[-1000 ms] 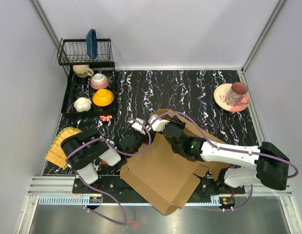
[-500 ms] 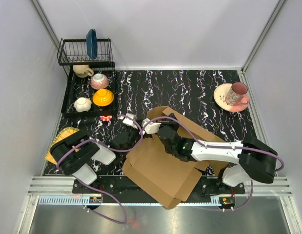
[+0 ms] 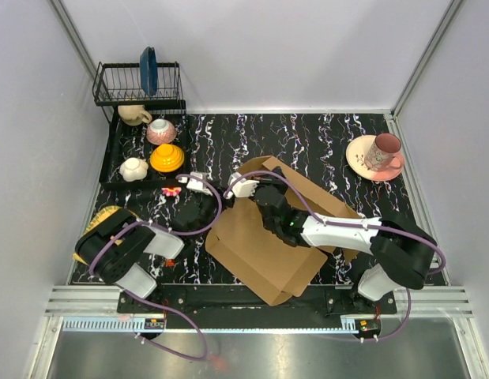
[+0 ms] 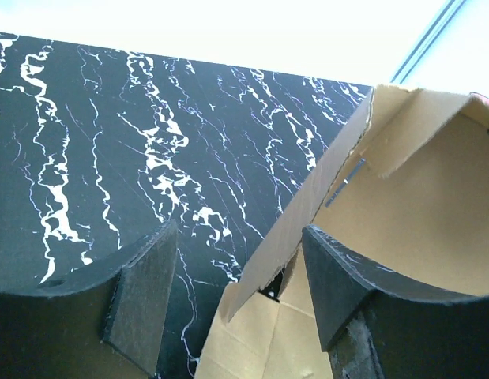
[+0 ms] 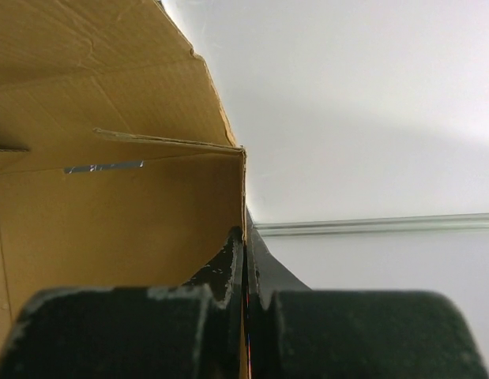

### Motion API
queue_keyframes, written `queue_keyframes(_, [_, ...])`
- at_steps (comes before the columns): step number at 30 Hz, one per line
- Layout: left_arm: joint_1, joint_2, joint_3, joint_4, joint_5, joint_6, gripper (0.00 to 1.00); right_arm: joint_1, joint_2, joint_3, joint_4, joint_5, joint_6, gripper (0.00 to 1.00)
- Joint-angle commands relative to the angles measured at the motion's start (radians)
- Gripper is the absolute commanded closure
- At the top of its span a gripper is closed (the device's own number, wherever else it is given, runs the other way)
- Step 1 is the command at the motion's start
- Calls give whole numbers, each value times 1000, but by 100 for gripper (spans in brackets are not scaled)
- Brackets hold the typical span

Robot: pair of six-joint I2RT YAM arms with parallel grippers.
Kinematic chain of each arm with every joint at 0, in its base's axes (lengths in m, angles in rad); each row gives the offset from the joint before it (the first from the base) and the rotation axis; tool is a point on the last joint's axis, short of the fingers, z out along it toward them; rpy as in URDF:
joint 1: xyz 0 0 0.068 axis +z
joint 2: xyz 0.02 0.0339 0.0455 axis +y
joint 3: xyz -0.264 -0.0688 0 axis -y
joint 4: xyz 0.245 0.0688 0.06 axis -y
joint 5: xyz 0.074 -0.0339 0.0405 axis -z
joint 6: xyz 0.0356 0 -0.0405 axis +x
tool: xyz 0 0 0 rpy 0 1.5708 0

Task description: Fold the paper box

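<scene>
The paper box lay mid-way across the black marbled table, light but floppy card I reckon, best grabbed by a stiff wall edge like the one my right gripper pinched, left gripper spread nearby.

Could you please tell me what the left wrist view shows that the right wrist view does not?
Only the left wrist view shows the black marbled table and the left pincer, open, with an edge of the box running between its fingers. Only the right wrist view shows the right pincer shut on a box edge, and a grey tape strip on the cardboard. Both show the brown inside of the box.
</scene>
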Motion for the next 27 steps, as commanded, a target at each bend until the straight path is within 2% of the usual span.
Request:
queue_keyframes(1, [35, 52, 63, 339, 66, -44, 33, -14, 34, 18, 60, -16, 57, 100])
queue_keyframes(8, [38, 81, 109, 350, 139, -71, 34, -20, 38, 6, 35, -19, 117, 100])
queue_keyframes(20, [49, 1, 28, 356, 108, -74, 33, -20, 44, 3, 12, -26, 154, 100])
queue_keyframes(27, [49, 10, 43, 356, 152, -84, 33, -21, 52, 6, -8, -30, 177, 100])
